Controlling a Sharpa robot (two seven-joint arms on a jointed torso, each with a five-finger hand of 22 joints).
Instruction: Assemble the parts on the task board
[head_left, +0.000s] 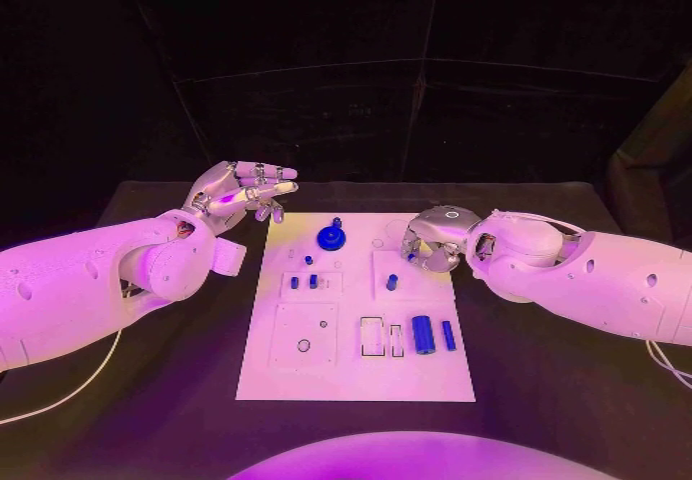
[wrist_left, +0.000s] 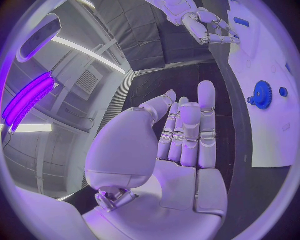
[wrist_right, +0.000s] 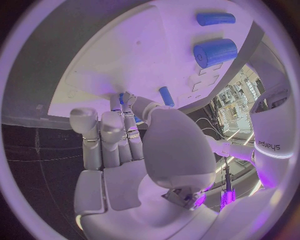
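White task board (head_left: 433, 385) (blue gear (head_left: 332, 237) on it), right hand (head_left: 433, 240) pinching small blue part (wrist_right: 121, 98)

Black table (head_left: 548, 390); white task board (head_left: 418, 385) flat at centre.

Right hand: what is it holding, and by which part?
The right hand pinches a small blue part at the end, between thumb and fingers.

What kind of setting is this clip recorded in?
Probably a robotics lab test cell: a black table with dark curtains behind, a white task board carrying small blue parts, and ceiling strip lights.
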